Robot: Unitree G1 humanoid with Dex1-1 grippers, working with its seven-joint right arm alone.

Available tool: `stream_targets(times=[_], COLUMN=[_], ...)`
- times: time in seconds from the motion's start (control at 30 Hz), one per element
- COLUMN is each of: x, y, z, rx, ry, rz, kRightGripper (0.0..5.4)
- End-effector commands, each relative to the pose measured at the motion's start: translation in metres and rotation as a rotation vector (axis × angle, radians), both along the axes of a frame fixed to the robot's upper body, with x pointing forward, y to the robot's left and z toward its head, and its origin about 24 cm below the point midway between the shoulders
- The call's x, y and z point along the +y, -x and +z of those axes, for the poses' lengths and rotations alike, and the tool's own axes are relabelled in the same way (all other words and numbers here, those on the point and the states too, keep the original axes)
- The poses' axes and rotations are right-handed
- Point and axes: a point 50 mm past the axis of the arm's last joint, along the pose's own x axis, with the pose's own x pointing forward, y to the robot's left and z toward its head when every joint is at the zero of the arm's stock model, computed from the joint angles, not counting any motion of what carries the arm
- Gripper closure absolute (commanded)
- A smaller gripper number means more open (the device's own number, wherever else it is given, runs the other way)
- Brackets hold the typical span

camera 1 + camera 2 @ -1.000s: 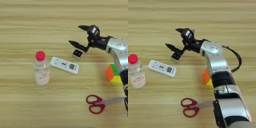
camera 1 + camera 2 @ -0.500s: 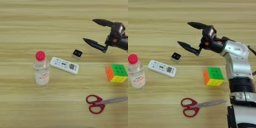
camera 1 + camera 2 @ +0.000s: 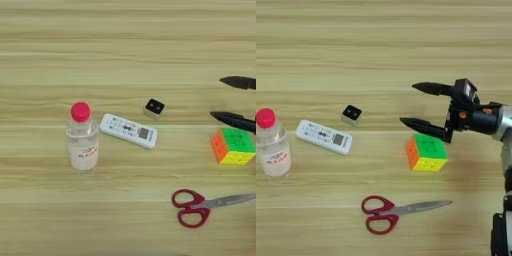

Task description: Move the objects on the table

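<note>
The gripper (image 3: 417, 104) has drawn back rightward from the block (image 3: 154, 107), fingers spread wide and empty, above the cube (image 3: 427, 152) toward the table's (image 3: 125, 45) right edge. The lower finger could nudge the cube if it drops.

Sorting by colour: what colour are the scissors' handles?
Red, on the scissors; clearest in the right eye view.
</note>
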Motion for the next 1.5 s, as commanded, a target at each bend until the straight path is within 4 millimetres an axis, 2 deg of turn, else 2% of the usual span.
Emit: stream_targets(times=[0.03,0.3,0.87,0.97,1.3,1.5], x=[-0.013,-0.016,-0.024,-0.025,-0.024,-0.026], y=[-0.003,0.005,0.012,0.013,0.017,0.018], z=[0.020,0.001,-0.015,-0.014,0.008,0.008], rx=[-0.074,-0.023,0.053,0.056,0.026,0.050], ry=[0.172,0.318,0.425,0.423,0.252,0.238], rz=[-0.016,0.024,0.024,0.028,0.074,0.061], kRightGripper=[0.04,0.04,0.04,0.04,0.04,0.04])
